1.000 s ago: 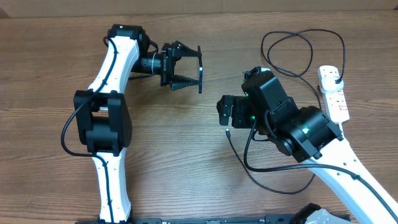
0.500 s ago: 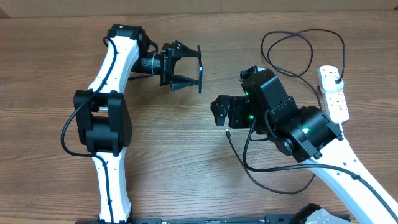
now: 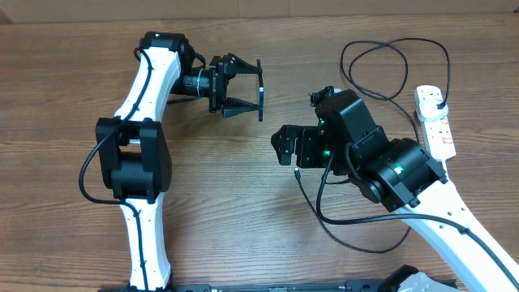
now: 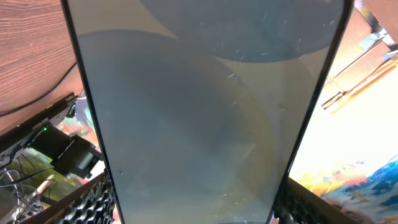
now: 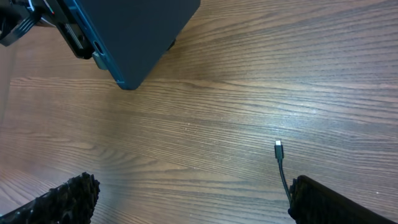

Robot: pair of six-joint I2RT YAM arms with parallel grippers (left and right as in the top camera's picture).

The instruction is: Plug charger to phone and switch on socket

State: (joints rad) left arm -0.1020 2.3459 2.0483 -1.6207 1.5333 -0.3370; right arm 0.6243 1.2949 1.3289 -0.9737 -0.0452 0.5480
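Left fingers (image 3: pixel 241 106) gripping phone (image 4: pixel 205 112) (edge-on), right fingers (image 5: pixel 65 199) wide

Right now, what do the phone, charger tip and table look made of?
The phone: seemingly glass face, glossy, with reflections and fine scratches. The charger tip: likely bare metal, bright and shiny. The table: wood or wood-look laminate, matte, visible grain.

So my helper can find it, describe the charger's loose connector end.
Find the open right gripper, mid-table. Just beside it, the thin black charger ends loose on bare wood. Its tiny silver tip lies free, unlike the other end, plugged into the white socket.
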